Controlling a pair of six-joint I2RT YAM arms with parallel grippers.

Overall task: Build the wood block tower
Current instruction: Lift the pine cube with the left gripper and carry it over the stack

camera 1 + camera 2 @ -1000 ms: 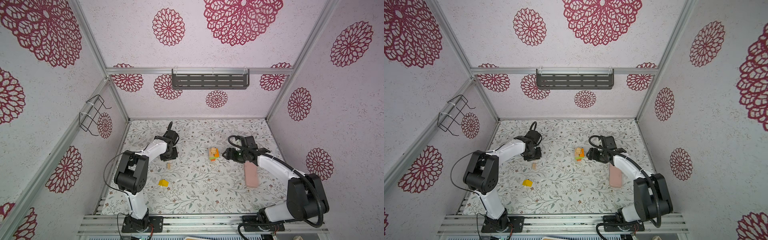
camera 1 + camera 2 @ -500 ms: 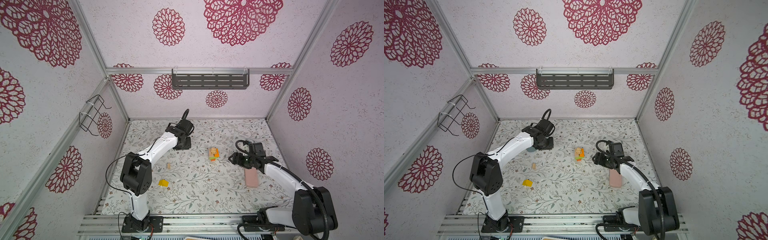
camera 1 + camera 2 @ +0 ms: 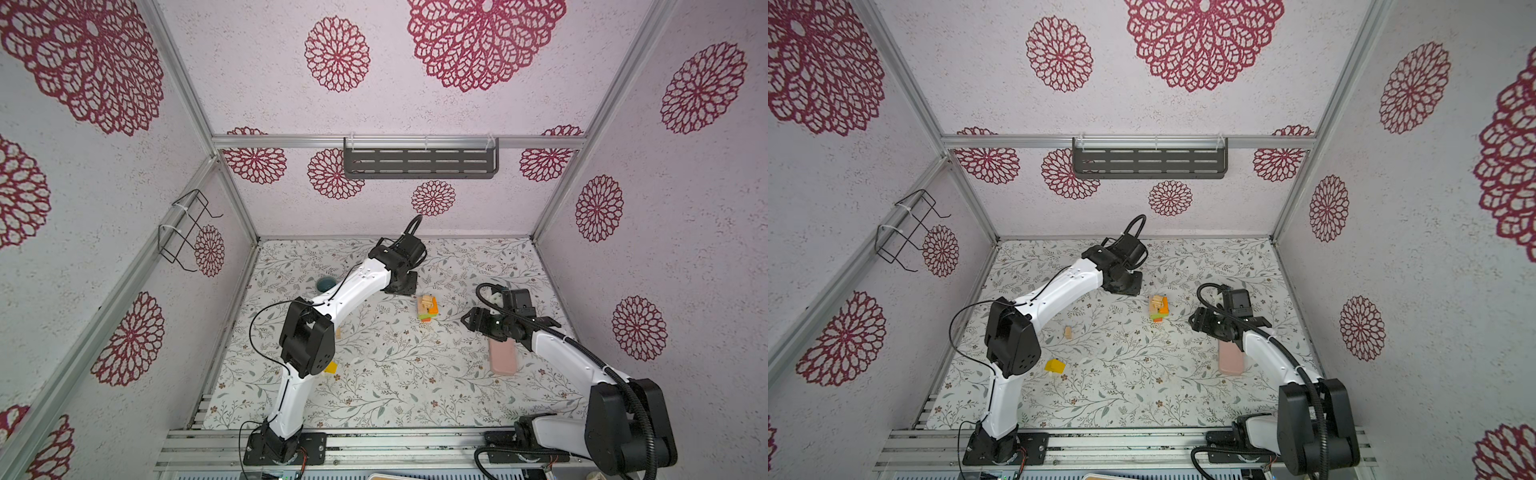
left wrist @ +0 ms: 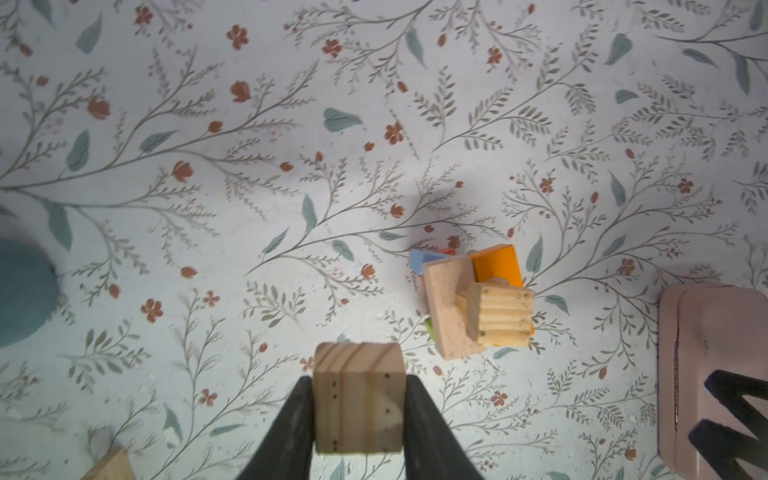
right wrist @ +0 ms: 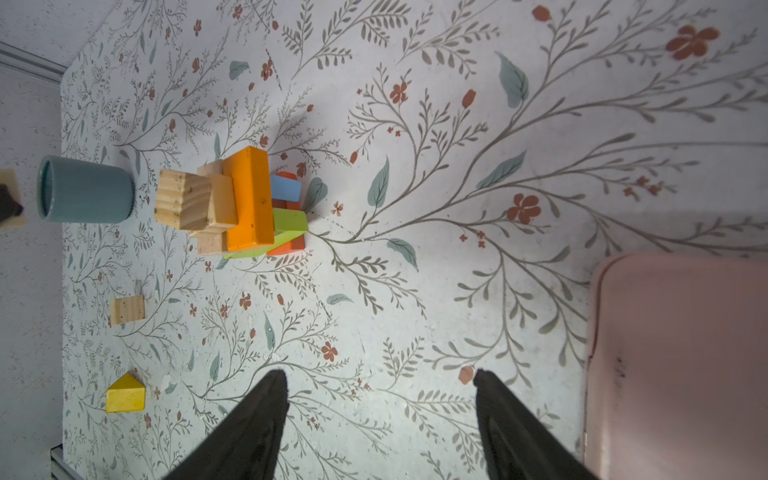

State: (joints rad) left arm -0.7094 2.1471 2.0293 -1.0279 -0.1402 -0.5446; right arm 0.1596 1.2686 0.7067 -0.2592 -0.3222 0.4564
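The tower (image 3: 428,307) (image 3: 1158,308) stands mid-table as a crooked stack of red, light blue, green, orange and plain wood blocks, with a grooved block on top (image 5: 183,201) (image 4: 500,313). My left gripper (image 4: 359,380) is shut on a plain wood block (image 4: 359,407), held above the table just left of the tower; its wrist (image 3: 401,284) hides it in both top views. My right gripper (image 5: 379,374) (image 3: 468,320) hangs open and empty to the right of the tower. A loose plain block (image 3: 1067,331) (image 5: 127,310) and a yellow block (image 3: 1054,366) (image 5: 125,394) lie front left.
A grey-blue mug (image 3: 325,284) (image 5: 85,190) stands left of the tower, partly behind my left arm. A flat pink slab (image 3: 502,357) (image 5: 681,365) lies under my right forearm. Walls enclose the floral table (image 3: 395,395) on three sides.
My left arm has swung from the table's left side rightward to beside the tower, carrying the plain block. My right gripper has drawn back from the tower toward the pink slab.
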